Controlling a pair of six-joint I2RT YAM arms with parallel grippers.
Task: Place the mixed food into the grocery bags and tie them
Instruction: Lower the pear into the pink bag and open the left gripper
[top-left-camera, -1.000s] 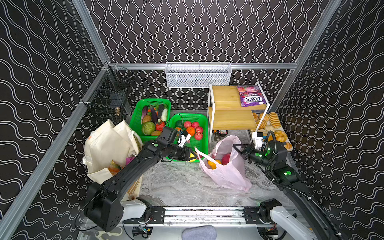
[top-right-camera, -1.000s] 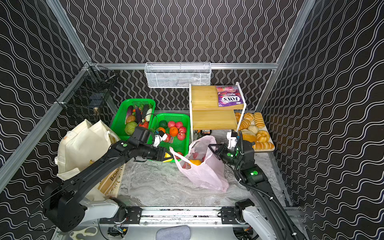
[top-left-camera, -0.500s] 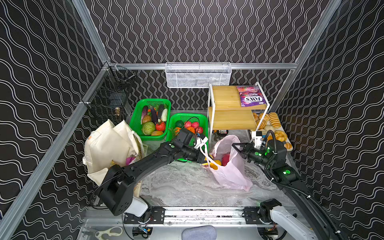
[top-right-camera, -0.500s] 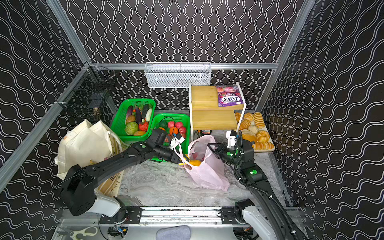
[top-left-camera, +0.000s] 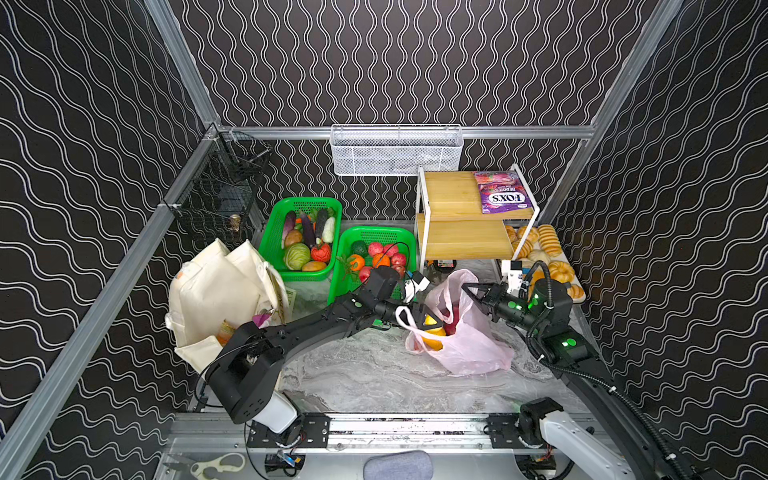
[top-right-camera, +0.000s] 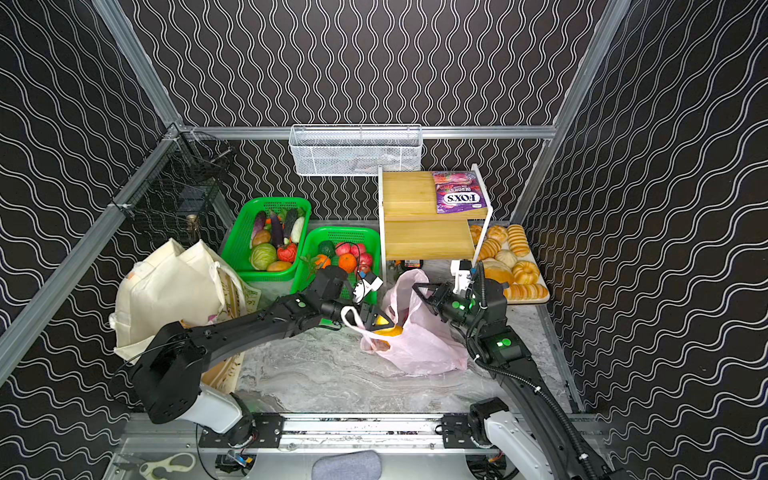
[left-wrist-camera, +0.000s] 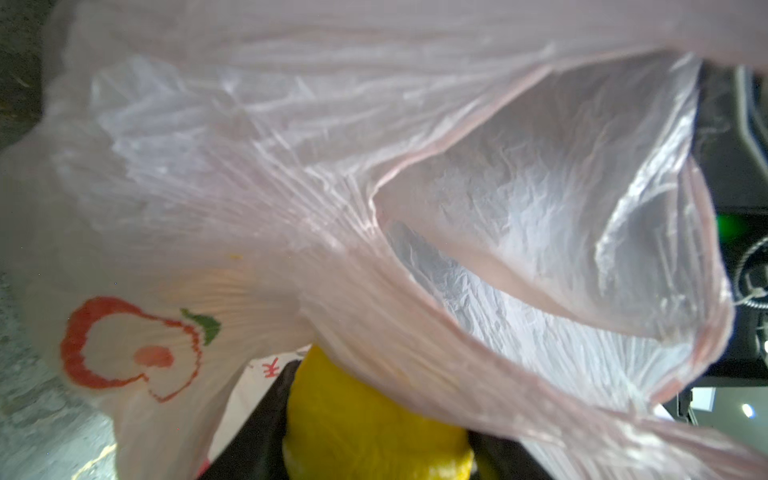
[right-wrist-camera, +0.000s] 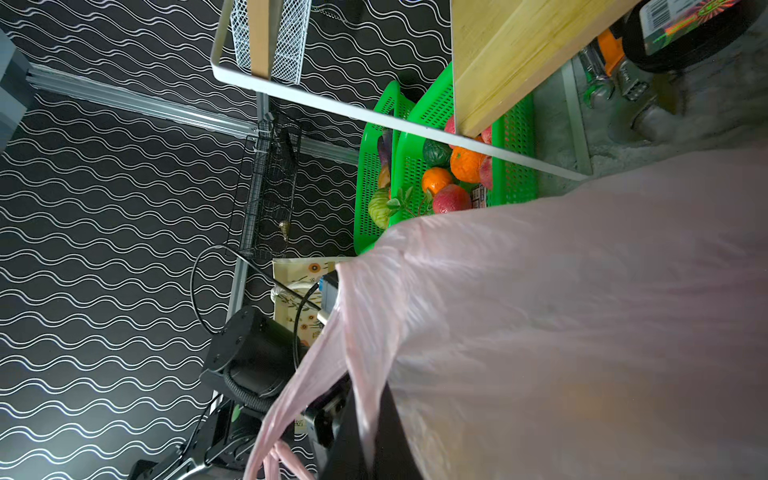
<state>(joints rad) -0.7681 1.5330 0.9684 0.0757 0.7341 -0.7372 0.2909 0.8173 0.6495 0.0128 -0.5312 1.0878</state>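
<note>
Inspection found the cream canvas tote (top-left-camera: 216, 291) slumped at the left edge of the table (top-left-camera: 374, 374), well apart from my grippers. The pale-pink plastic bag (top-left-camera: 473, 349) sat on the table between my two arms, its mouth raised. My right gripper (top-left-camera: 467, 287) was pinched tight on the bag's upper rim. My left gripper (top-left-camera: 428, 319) was at the bag's mouth, a loop handle draped over it and the jaws clamped on the lemon (left-wrist-camera: 365, 419). An orange (top-left-camera: 434, 341) lay inside the bag, just below the lemon.
</note>
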